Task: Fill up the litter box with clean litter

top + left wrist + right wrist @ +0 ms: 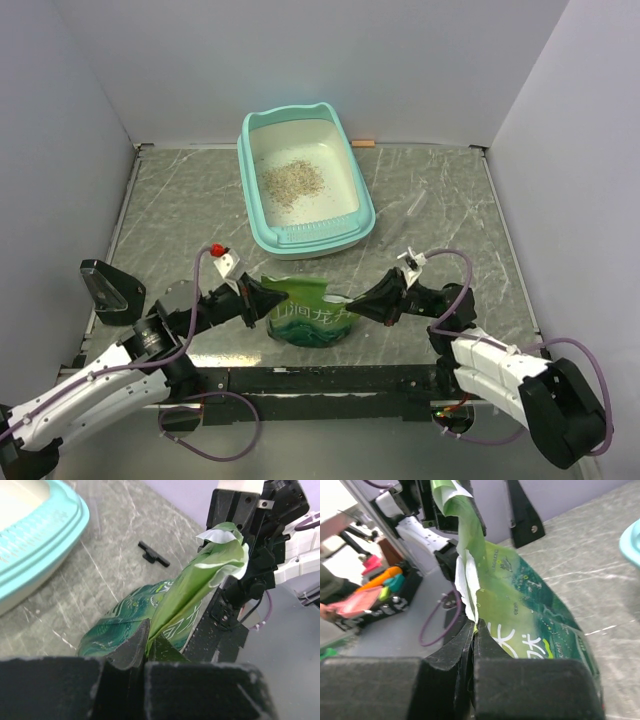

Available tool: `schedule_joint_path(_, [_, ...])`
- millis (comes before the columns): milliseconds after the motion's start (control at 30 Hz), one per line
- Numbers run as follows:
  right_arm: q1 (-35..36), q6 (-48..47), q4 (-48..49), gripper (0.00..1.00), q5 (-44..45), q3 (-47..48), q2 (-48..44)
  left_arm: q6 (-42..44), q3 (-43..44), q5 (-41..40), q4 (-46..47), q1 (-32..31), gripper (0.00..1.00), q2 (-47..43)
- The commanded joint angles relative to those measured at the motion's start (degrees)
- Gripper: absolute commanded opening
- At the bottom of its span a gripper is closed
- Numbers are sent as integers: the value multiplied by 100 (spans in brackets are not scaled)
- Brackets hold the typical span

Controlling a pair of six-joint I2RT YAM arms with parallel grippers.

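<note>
- The left claw pinches the green bag at its left top corner; the right claw pinches the right corner.
- The litter box sits on the surface at 12 o'clock from both claws, well apart.
- The clean litter lies in a patch inside it.

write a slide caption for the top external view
Left gripper and right gripper pinch a glossy green bag; turquoise plastic litter box holds sparse beige granules.
</note>
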Motion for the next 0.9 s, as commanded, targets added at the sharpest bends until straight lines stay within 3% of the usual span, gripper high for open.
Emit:
schedule_joint_path(0, [-48,630,77,0,-202,622,-474,-645,717,-165,-526,25,1,155])
schedule_joint_path(133, [-57,981,-557,0,-159,544,-1061,-1540,1244,-393,-1467,25,1,489])
schedule_joint_path(233, [-75,1026,-2013,0,-70,605,-1545,-2041,1359,-429,-1908,25,1,516])
schedule_joint_path(500, [-119,877,-5386,0,184,868,-2127,-3413,430,27,-1620,33,1,-608])
schedule_joint_path(600, [-136,815,-6189,0,219,965,-2013,-4081,-28,422,-1400,25,1,-908])
schedule_joint_path(867, [-154,972,-6834,0,-219,1115,-1468,-5083,-55,976,-1910,33,1,-1005])
